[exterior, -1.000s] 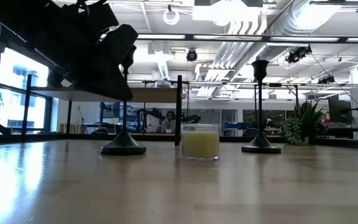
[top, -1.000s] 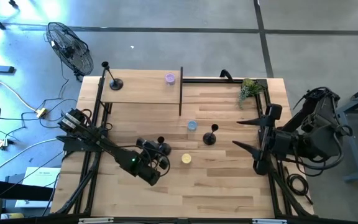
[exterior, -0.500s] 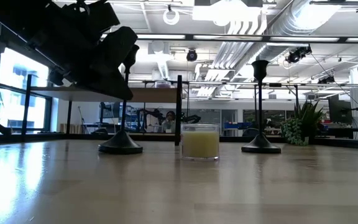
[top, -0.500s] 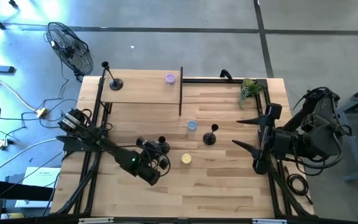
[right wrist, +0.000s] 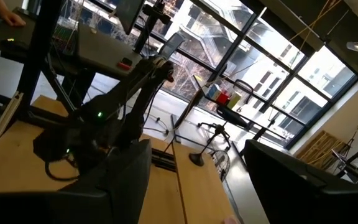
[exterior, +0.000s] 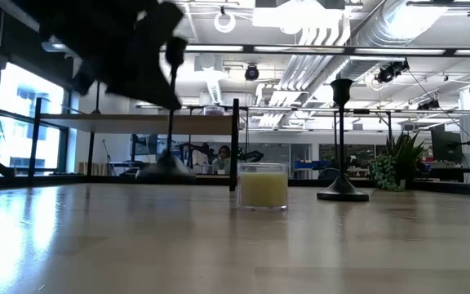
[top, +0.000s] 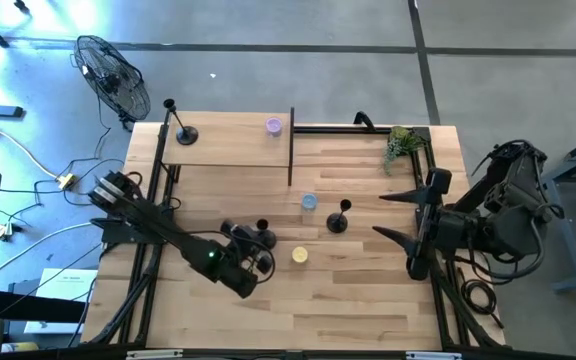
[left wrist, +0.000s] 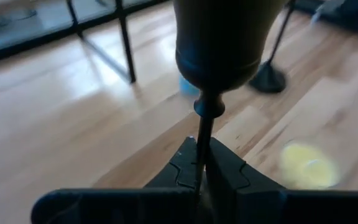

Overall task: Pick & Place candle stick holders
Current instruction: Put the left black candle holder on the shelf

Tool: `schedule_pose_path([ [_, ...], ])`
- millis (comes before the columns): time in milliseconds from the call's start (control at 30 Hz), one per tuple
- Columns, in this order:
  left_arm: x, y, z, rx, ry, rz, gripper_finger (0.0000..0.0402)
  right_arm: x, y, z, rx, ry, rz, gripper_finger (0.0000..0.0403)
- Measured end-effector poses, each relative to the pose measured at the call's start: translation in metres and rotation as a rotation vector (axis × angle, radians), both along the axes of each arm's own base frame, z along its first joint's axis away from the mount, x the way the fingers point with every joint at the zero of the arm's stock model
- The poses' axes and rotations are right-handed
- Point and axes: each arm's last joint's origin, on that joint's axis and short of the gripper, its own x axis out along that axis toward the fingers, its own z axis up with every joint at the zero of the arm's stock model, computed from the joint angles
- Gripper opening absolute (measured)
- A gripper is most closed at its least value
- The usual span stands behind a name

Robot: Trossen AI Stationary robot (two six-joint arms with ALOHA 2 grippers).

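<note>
L fingers [left wrist: 199, 177] clenched on candle holder [left wrist: 219, 43] stem; R fingers [top: 400, 215] apart, idle; no legible writing.

A grey concrete floor [top: 268, 30] surrounds the pale wooden tabletop [top: 368, 300], with a black standing fan [top: 113, 78] just beside one corner. Overhead run white ducts [exterior: 317, 33] and bright lights; tall windows [exterior: 11, 122] admit daylight.
</note>
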Motion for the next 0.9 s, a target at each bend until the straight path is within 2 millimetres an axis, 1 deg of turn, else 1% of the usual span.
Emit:
schedule_pose_path([
  [100,0.003,-0.001,0.025,0.038,-0.024,-0.018,0.0005,-0.001,-0.002,0.000,-0.003,0.002,0.001,0.0252],
  [167,0.002,0.000,0.046,0.061,-0.052,-0.009,0.0005,-0.004,-0.005,0.002,0.006,-0.005,0.002,0.0252],
  [267,-0.001,0.003,0.077,0.106,-0.090,0.030,0.0005,-0.012,-0.009,0.007,0.024,-0.020,0.012,0.0252],
  [400,-0.006,0.007,0.115,0.197,-0.080,0.076,0.0005,-0.024,-0.014,0.012,0.044,-0.037,0.041,0.0252],
  [500,-0.006,0.019,0.144,0.241,-0.075,0.132,0.0005,-0.033,-0.017,0.015,0.051,-0.041,0.070,0.0252],
  [633,-0.005,0.044,0.173,0.246,-0.079,0.226,0.0005,-0.044,-0.021,0.017,0.057,-0.045,0.107,0.0252],
  [767,-0.008,0.071,0.192,0.243,-0.079,0.332,0.0005,-0.054,-0.023,0.019,0.059,-0.045,0.146,0.0252],
  [900,-0.018,0.100,0.205,0.203,-0.059,0.442,0.0005,-0.064,-0.025,0.020,0.060,-0.044,0.189,0.0252],
])
